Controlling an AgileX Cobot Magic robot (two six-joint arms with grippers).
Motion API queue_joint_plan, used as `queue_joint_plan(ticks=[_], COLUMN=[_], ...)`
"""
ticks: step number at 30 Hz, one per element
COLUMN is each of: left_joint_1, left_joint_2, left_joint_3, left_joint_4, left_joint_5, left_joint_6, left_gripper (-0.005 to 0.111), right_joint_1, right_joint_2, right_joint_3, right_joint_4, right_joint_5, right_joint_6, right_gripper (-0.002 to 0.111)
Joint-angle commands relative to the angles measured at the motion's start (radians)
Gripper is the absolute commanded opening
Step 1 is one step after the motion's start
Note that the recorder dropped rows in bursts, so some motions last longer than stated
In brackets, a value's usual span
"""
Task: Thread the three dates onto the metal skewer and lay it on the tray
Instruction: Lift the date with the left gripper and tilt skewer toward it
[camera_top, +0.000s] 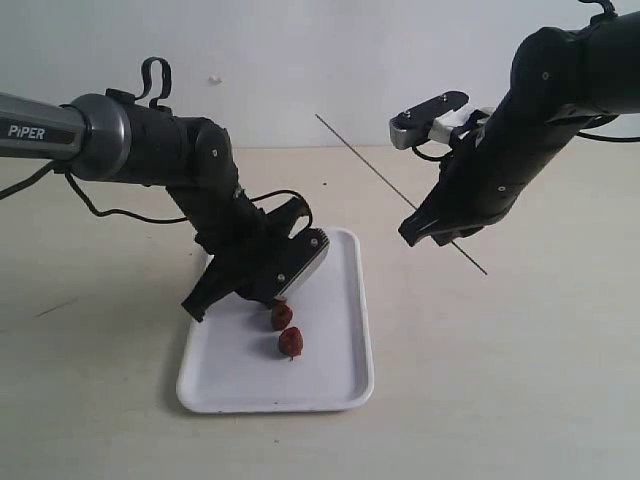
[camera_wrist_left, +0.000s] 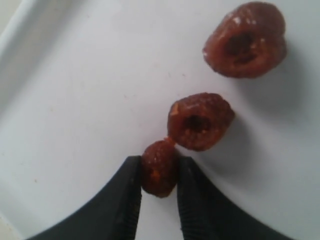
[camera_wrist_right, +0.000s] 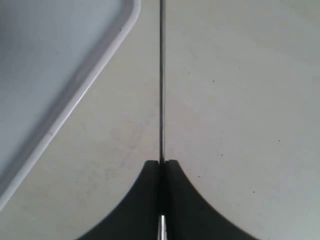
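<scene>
In the exterior view we look from a raised spot on the near side of the pale beige counter (camera_top: 520, 390) toward its far edge and the plain white wall (camera_top: 300, 60), standing well back. At the left wrist we hang very close over the flat white rectangular tray (camera_wrist_left: 75, 100), facing its floor and the three small reddish-brown wrinkled dates (camera_wrist_left: 200, 122). At the right wrist we look down along the thin grey metal skewer (camera_wrist_right: 161, 75) at bare counter. All three views share the tray.
</scene>
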Motion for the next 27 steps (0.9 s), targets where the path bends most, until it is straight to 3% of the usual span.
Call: queue_joint_plan(ticks=[1, 7, 12, 21, 27], left_joint_1=[0.001, 0.005, 0.058, 0.241, 0.363], left_joint_2=[0.001, -0.049, -0.084, -0.146, -0.164], left_joint_3=[0.001, 0.001, 0.001, 0.001, 0.001], left_joint_4=[-0.013, -0.016, -0.077, -0.492, -0.816], left_joint_5=[0.0, -0.047, -0.045, 0.081, 0.188], left_joint_6=[-0.058, -0.114, -0.151, -0.143, -0.093], left_gripper=[0.027, 0.027, 0.027, 0.027, 0.027], right_joint_1=[-0.006, -0.006, -0.006, -0.006, -0.006], right_joint_2=[0.0, 0.0, 0.0, 0.002, 0.032], right_joint_3=[-0.008, -0.008, -0.008, -0.008, -0.008], right_joint_4=[0.004, 0.004, 0.004, 0.004, 0.004], right_joint_5=[-0.018, -0.018, -0.018, 0.008, 0.067], right_joint_6=[-0.008, -0.008, -0.008, -0.018, -0.17], right_gripper=[0.0, 0.0, 0.0, 0.0, 0.0])
